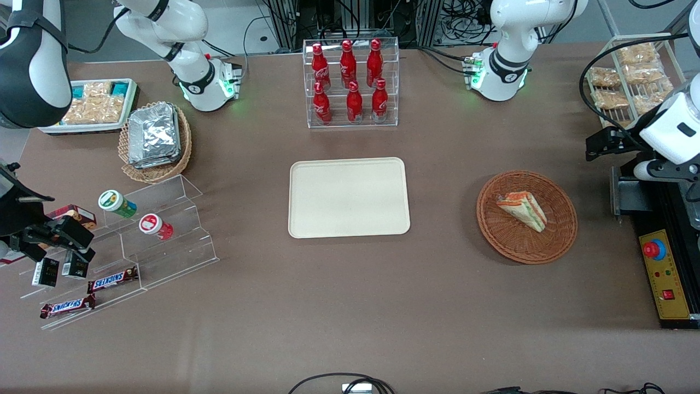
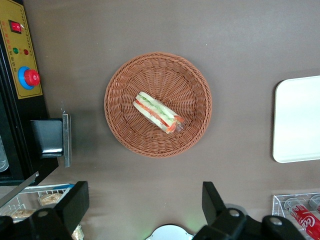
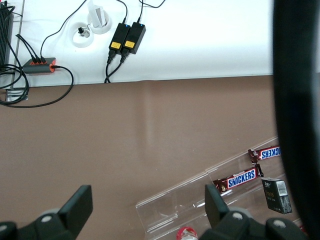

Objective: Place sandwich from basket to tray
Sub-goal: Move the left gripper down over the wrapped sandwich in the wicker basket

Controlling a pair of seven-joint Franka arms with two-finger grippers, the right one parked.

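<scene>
Sandwich (image 1: 523,209) lies in the basket (image 1: 558,241), at 3 o'clock from the tray (image 1: 350,219). Hand (image 2: 145,210) hovers above, spread and empty. Soft bread may squash or slip under an off-centre pinch.

This is a robot lab set up like a small snack shop. A brown worktop (image 1: 350,306) carries shop-style displays: a clear rack of red cola bottles (image 1: 350,82), clear stepped shelves (image 1: 136,241) with chocolate bars (image 1: 112,279) and small cans. Robot arm bases (image 1: 500,74) are bolted to the worktop, cables trail at its edge, and a control box with a red stop button (image 1: 654,249) sits toward the working arm's end.
</scene>
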